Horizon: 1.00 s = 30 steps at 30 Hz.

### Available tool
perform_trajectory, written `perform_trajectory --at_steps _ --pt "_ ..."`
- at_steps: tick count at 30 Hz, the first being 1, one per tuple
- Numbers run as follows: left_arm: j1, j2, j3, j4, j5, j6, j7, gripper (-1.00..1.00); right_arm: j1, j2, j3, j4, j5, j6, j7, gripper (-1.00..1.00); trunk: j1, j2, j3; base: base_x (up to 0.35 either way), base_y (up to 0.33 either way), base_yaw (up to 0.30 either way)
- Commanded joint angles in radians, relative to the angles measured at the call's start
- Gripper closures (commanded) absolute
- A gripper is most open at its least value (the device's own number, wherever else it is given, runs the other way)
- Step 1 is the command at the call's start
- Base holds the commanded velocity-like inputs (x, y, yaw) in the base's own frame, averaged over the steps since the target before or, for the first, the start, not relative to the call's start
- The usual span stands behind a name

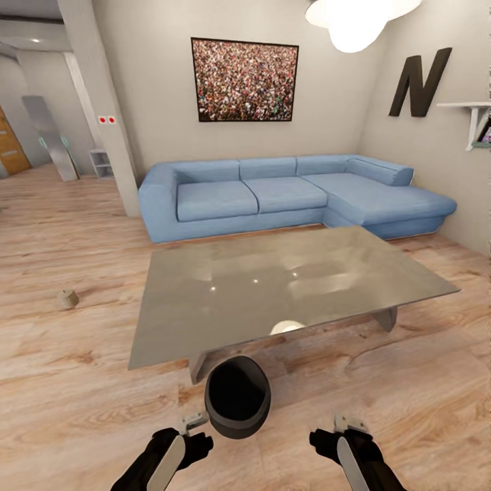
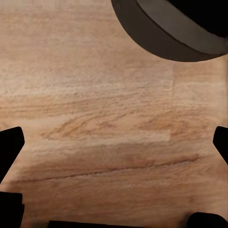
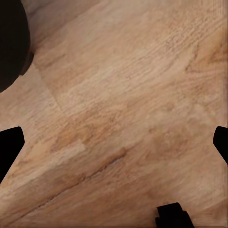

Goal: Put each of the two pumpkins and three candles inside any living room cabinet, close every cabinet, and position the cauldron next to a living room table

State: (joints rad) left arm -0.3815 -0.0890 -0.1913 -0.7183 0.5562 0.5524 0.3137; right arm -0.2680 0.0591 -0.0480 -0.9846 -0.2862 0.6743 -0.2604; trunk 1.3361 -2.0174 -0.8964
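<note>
The dark grey cauldron (image 1: 237, 397) stands on the wood floor against the near edge of the glossy grey table (image 1: 286, 286), beside its front leg. My left gripper (image 1: 194, 424) hovers just left of the cauldron, and my right gripper (image 1: 345, 424) is farther off to its right. Both are open over bare floor with nothing between their fingers. The left wrist view catches the cauldron's rim (image 2: 166, 33) beyond the gripper (image 2: 114, 142). The right wrist view has the cauldron's side (image 3: 9, 42) off to one edge of the gripper (image 3: 114, 142). One beige candle (image 1: 66, 299) lies on the floor left of the table.
A blue corner sofa (image 1: 273, 194) stands behind the table against the far wall. A grey pillar (image 1: 102, 102) rises at the left, with a hallway beyond it. A white wall shelf (image 1: 470, 119) hangs at the right. Open wood floor (image 1: 61, 382) stretches left of the table.
</note>
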Motion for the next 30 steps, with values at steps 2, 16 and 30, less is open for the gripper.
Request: perform_trajectory --at_steps 2,16,30 --pt "0.000 0.002 -0.002 0.001 0.011 -0.019 0.030 -1.00 0.000 0.001 -0.002 0.004 -0.011 0.002 -0.007 -1.00 -0.008 0.014 0.005 -0.095 0.000 -0.040" --pt "0.002 0.000 -0.009 0.028 0.018 -0.153 0.093 -1.00 0.000 0.003 0.001 0.106 -0.011 -0.111 -0.004 -1.00 -0.023 0.042 0.014 -0.099 0.000 -0.124" --pt "0.003 -0.007 -0.014 0.030 0.017 -0.154 0.094 -1.00 0.000 0.004 0.001 0.154 -0.012 -0.122 -0.003 -1.00 -0.077 0.140 0.058 -0.072 0.000 -0.102"
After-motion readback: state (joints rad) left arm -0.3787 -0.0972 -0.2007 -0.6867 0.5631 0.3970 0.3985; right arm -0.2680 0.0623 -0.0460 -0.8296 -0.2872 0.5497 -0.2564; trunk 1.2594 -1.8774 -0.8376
